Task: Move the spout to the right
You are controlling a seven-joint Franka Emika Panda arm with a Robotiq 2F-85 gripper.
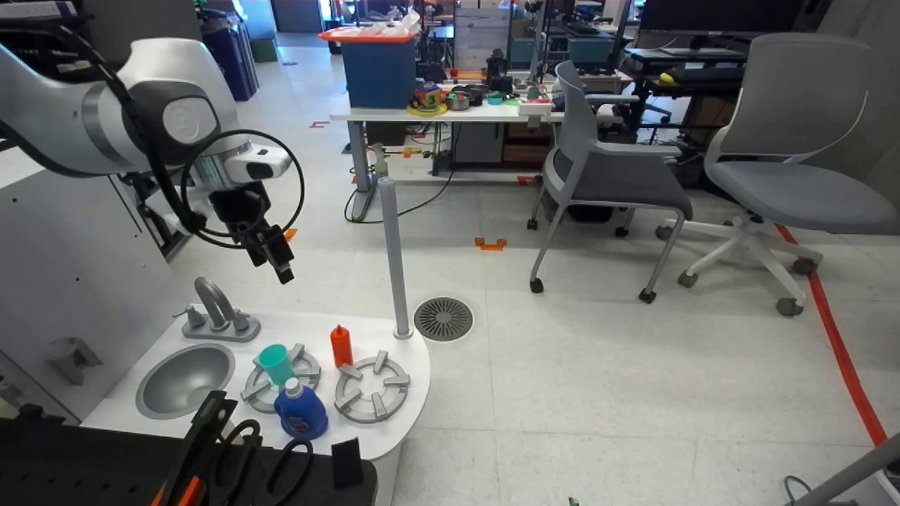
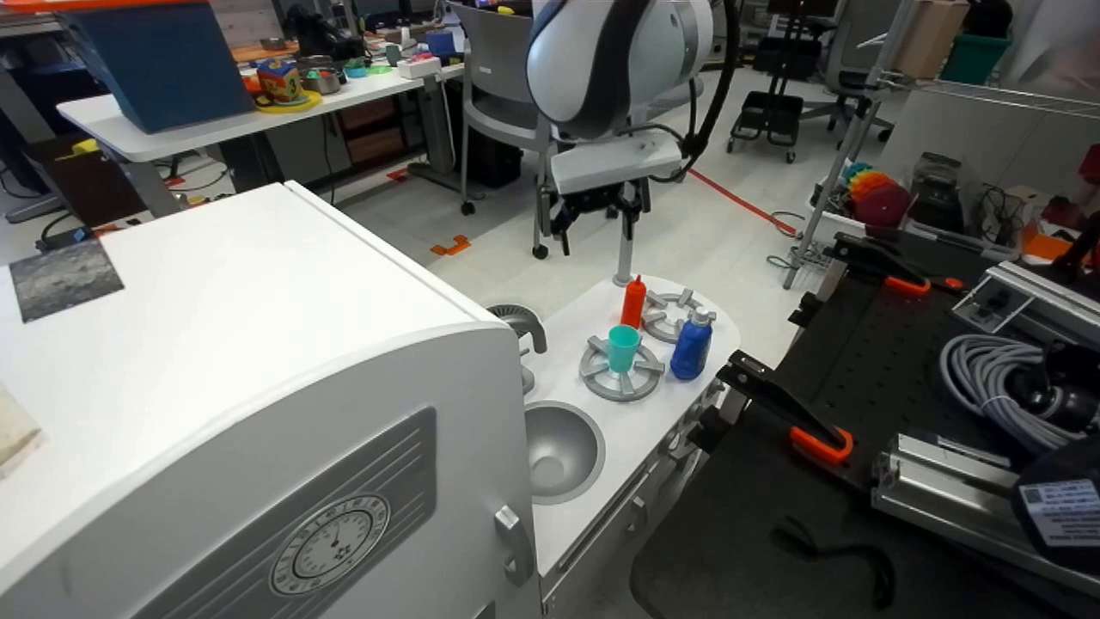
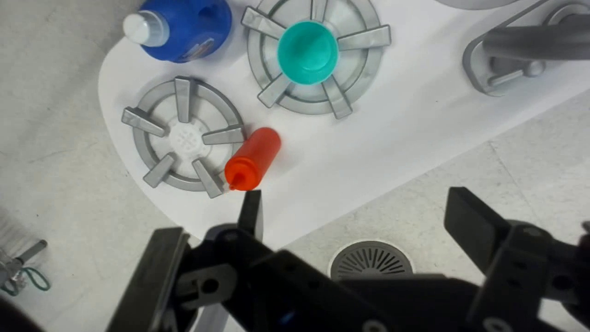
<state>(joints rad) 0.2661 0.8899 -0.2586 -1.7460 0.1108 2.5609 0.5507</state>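
Observation:
The spout (image 1: 216,301) is a silver-grey gooseneck faucet with short side handles, standing behind the round sink bowl (image 1: 155,383) on the white counter. In an exterior view the spout (image 2: 531,327) is partly hidden by the white cabinet. In the wrist view the spout (image 3: 539,44) lies at the upper right, cut off by the frame edge. My gripper (image 3: 355,200) is open and empty, fingers wide apart. It hangs above the counter, apart from the spout, and shows in both exterior views (image 1: 285,273) (image 2: 595,234).
A teal cup (image 1: 276,363) stands on a burner ring, with a blue bottle (image 1: 301,411) and a red bottle (image 1: 341,346) nearby. A grey post (image 1: 392,253) rises at the counter's edge. The white cabinet (image 2: 258,275) stands beside the sink. A black tabletop (image 2: 859,499) borders the counter.

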